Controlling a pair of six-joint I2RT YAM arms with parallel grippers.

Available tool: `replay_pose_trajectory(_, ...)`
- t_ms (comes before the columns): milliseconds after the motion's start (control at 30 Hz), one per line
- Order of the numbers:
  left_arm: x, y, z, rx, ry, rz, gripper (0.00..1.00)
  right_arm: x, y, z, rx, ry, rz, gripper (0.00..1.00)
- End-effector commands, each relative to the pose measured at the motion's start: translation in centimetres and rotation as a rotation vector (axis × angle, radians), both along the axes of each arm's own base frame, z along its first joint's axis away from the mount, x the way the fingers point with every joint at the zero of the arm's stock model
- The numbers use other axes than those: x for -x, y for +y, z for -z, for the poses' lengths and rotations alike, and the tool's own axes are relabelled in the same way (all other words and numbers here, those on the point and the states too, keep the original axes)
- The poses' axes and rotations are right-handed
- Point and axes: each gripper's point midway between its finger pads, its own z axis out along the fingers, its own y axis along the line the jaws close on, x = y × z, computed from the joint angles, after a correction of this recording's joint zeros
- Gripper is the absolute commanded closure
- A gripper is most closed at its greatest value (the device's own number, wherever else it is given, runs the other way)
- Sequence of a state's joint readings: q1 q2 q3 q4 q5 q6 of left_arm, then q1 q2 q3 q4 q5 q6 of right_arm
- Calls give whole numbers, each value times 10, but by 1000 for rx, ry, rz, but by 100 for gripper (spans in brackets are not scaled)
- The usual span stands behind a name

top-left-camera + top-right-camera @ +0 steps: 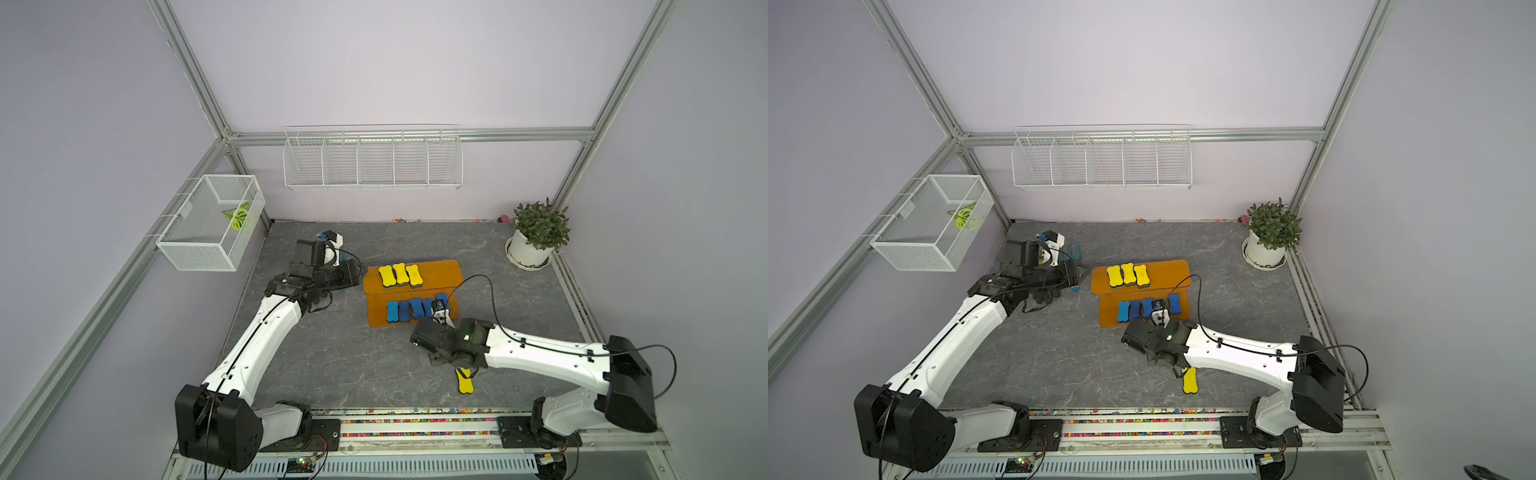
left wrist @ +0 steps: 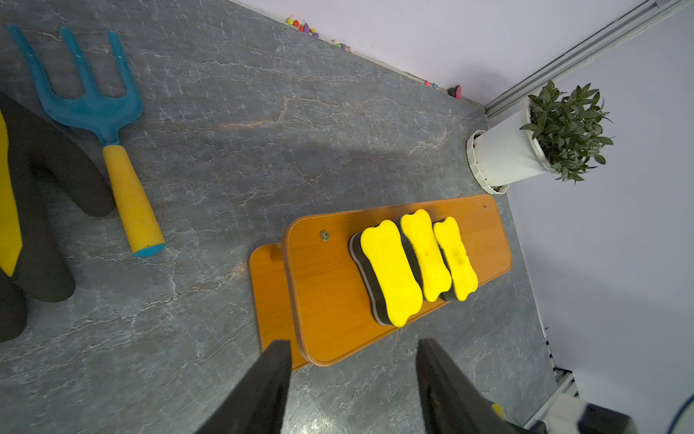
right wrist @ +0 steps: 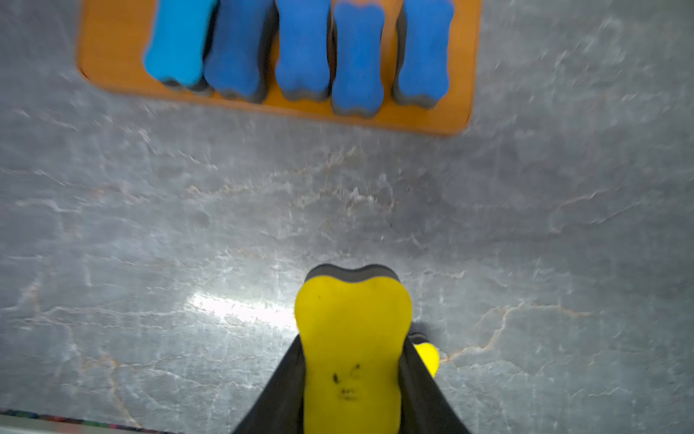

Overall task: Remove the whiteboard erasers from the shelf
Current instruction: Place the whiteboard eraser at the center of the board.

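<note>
The orange-brown shelf (image 1: 440, 274) stands mid-table. Three yellow whiteboard erasers (image 1: 401, 275) lie side by side on its top board (image 2: 326, 285). Several blue erasers (image 1: 415, 309) line its lower board (image 3: 112, 56). My right gripper (image 3: 353, 338) is shut on a yellow eraser (image 3: 351, 319), low over the table in front of the shelf. Right beside it lies another yellow eraser (image 3: 427, 357), which shows in both top views (image 1: 464, 381) half under my right wrist. My left gripper (image 2: 353, 344) is open and empty, just off the shelf's left end (image 1: 356, 276).
A blue garden fork with a yellow handle (image 2: 94, 109) and a black-and-yellow glove (image 2: 41, 180) lie left of the shelf, under my left arm. A potted plant (image 1: 536, 237) stands at the back right. A wire basket (image 1: 208, 224) and a wire rack (image 1: 372, 160) hang on the walls.
</note>
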State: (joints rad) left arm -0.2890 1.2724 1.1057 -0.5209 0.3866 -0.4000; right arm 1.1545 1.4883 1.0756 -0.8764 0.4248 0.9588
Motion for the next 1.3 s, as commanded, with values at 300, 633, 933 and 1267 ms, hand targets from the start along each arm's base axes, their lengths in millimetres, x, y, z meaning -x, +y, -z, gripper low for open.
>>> replay_pose_trajectory(300,-2,-1,13,-14,27,-1,41,40,0,68,8,195,37,59)
replay_pose_trajectory(633,-4,-4,21,-19,52,7,41,55,-4,82,17,242,48,55)
replay_pose_trajectory(933,-5,-2,23,-27,53,0,41,62,-10,84,25,260,59,52)
replay_pose_trajectory(1267,-6,-4,24,-22,59,4,41,72,-16,81,49,259,78,54)
